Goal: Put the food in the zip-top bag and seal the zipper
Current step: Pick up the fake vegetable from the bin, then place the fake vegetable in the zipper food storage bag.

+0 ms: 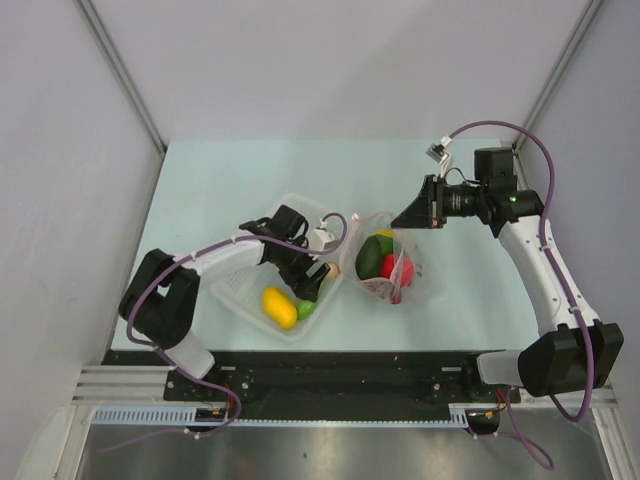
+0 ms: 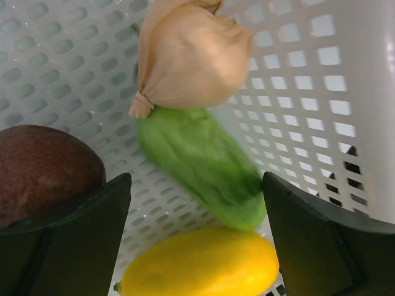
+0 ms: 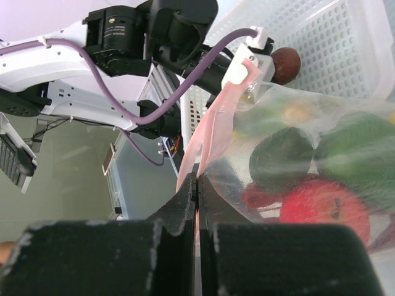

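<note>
My left gripper [image 2: 197, 237] stands open inside the white mesh basket [image 1: 238, 292], low over the food. Between its fingers [image 2: 74, 240] lie a yellow piece [image 2: 200, 265] and a green cucumber [image 2: 200, 163]. Beyond them are a beige onion [image 2: 188, 55] and, to the left, a dark plum [image 2: 43, 166]. The zip-top bag [image 1: 385, 262] stands to the right of the basket and holds a red tomato [image 3: 321, 206], a green pepper [image 3: 358, 145] and a dark piece [image 3: 281, 151]. My right gripper [image 3: 197, 180] is shut on the pink zipper [image 3: 213, 132], holding the bag's mouth edge up.
The basket's side wall [image 2: 308, 80] rises close on the right of my left gripper. The left arm [image 3: 154, 37] and its purple cable [image 3: 185, 80] show behind the bag. Grey walls close in the pale table [image 1: 250, 170].
</note>
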### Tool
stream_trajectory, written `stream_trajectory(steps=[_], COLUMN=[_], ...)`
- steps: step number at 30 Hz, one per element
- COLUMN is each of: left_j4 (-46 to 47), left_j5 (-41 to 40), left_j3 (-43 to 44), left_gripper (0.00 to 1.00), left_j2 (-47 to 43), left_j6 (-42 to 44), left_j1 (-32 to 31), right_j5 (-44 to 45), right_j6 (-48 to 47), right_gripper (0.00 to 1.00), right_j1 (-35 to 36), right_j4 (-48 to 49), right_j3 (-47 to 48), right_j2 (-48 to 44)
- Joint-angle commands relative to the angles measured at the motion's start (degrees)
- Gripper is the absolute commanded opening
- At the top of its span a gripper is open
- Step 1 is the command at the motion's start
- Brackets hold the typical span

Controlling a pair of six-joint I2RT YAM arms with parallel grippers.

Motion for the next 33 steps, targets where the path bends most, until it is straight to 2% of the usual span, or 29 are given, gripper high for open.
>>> stream_trajectory(steps=[1,4,7,8,9,12,16,19,20,21,24,25,28,33], left_j4=[2.3,1.6,0.7,0.4,0.4,0.1,2.9,10.5,16.7,20.0,26.8,28.1,29.7,36.3], left_j5=[0.4,-0.6,-1.3,-0.8,0.1,6.2,9.8,11.6,11.1,10.6,5.6,3.7,-7.8,-16.5], left_j3=[2.5,2.6,3.3,3.6,4.6,7.0,8.5,8.0,7.3,6.4,6.9,7.1,8.4,5.1], left_gripper=[0.88,0.83,0.67,0.61,0.5,0.39,0.32,0.26,0.23,0.19,0.17,0.18,0.26,0.33], left_j2=[1.2,2.9,3.0,1.5,0.4,-5.6,-16.8,-26.2,-27.8,-29.5,-31.6,-31.3,-29.3,-26.6], left_j6=[-3.8,-3.8,-3.8,-3.9,-4.3,-7.8,-9.2,-14.9,-17.0,-22.4,-29.0,-30.6,-36.2,-44.1], left_j1=[0.1,0.1,0.7,1.8,2.7,6.5,8.1,8.0,7.9,7.7,4.2,1.2,-5.7,-12.3], right_j5=[-0.7,-0.7,-0.7,-0.7,-0.7,-0.7,-0.8,-0.9,-1.0,-0.9,-1.1,-1.1,-1.0,-1.3], right_j6=[-1.5,-1.5,-1.8,-2.0,-2.1,-2.5,-2.7,-2.6,-2.6,-2.5,-1.6,-0.5,1.8,3.8], right_gripper=[0.0,0.0,0.0,0.0,0.0,0.0,0.0,0.0,0.0,0.0,0.0,0.0,0.0,0.0], right_j1=[0.2,0.2,0.2,0.2,0.2,0.2,0.2,0.3,0.4,0.5,0.6,0.6,0.7,1.0], right_j4=[0.6,0.4,0.2,0.0,-0.3,-0.5,-0.7,-0.7,-0.6,-0.4,1.0,1.7,4.3,6.7], right_j3=[1.7,1.7,2.1,2.1,2.3,2.2,2.1,2.0,1.9,1.9,1.6,1.5,1.1,0.7], right_j2=[-0.2,0.2,0.2,0.1,0.2,0.0,-0.1,-0.2,-0.3,-0.3,-0.4,-0.5,-0.9,-1.2])
